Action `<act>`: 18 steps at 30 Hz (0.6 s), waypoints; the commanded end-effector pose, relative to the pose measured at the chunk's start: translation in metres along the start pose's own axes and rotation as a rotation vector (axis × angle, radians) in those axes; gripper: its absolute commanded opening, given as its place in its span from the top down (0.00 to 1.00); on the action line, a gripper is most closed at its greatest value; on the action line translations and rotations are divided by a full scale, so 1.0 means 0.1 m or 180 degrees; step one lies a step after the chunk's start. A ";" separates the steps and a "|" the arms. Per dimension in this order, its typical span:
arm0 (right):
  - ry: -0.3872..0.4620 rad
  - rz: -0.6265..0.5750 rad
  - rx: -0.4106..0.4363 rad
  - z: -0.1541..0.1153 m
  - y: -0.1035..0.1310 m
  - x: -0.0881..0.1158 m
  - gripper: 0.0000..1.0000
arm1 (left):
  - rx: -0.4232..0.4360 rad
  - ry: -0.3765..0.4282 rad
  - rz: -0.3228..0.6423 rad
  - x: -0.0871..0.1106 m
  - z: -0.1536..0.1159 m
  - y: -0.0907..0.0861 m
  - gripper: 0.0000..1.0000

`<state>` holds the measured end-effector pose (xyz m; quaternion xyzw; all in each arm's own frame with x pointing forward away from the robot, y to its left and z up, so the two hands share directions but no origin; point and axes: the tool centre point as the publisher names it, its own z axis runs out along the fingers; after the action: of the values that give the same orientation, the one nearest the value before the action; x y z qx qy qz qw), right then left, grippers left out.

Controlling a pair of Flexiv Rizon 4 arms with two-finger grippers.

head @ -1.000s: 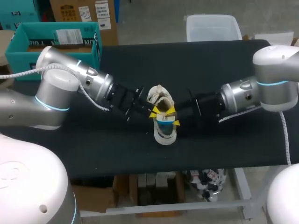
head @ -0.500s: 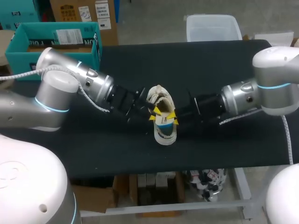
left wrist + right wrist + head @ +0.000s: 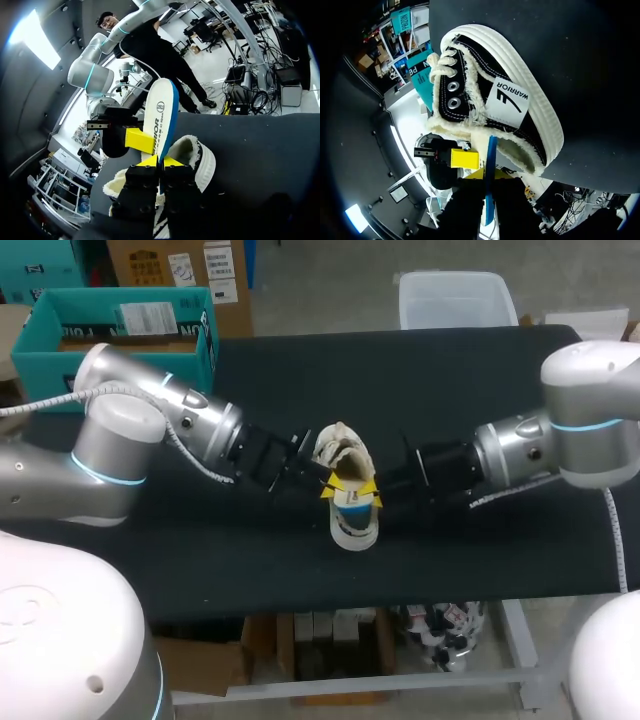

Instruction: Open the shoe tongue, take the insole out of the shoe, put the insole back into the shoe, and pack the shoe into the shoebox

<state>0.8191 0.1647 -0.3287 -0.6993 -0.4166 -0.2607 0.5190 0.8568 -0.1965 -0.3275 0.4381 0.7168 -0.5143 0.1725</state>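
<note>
A black shoe (image 3: pixel 352 530) with a white sole and fleece lining lies mid-table, its tongue (image 3: pixel 340 445) folded open. The white insole with a blue edge (image 3: pixel 350 502) stands up out of the shoe's opening. My left gripper (image 3: pixel 328 487) and right gripper (image 3: pixel 372 492) meet at it from either side. In the left wrist view the insole (image 3: pixel 161 115) rises from between my left gripper's (image 3: pixel 161 161) shut fingers, above the shoe (image 3: pixel 197 160). In the right wrist view the insole's edge (image 3: pixel 490 165) runs between my right gripper's (image 3: pixel 489 175) shut fingers, beside the shoe (image 3: pixel 485 95). The teal shoebox (image 3: pixel 45 360) sits back left.
The black tabletop (image 3: pixel 480 380) stretches bare behind and to the right of the shoe, and along the front edge. My left arm's forearm (image 3: pixel 190 425) lies between the shoebox and the shoe.
My right gripper shifted slightly at the shoe and its fingers closed on the insole. My left gripper shifted slightly and still holds the insole. The shoe stayed put.
</note>
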 end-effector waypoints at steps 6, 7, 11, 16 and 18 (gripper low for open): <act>-0.0008 0.0077 0.0140 0.11 0.34 -0.01 1.00 | 0.0006 0.0021 -0.0149 -0.05 0.07 0.27 1.00; -0.0011 0.0086 0.0149 0.12 0.37 -0.01 1.00 | 0.0001 0.0021 -0.0165 -0.05 0.07 0.29 1.00; -0.0018 0.0105 0.0156 0.12 0.39 -0.01 1.00 | -0.0001 0.0023 -0.0189 -0.06 0.07 0.32 1.00; 0.0000 0.0083 0.0081 0.06 0.28 0.00 0.76 | 0.0010 0.0036 -0.0176 -0.05 0.07 0.31 1.00; -0.0005 0.0057 0.0041 0.04 0.20 0.00 0.63 | 0.0016 0.0037 -0.0171 -0.05 0.07 0.31 1.00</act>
<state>0.8446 0.1663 -0.3458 -0.6941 -0.4140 -0.2478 0.5343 0.8803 -0.1973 -0.3413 0.4226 0.7291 -0.5162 0.1526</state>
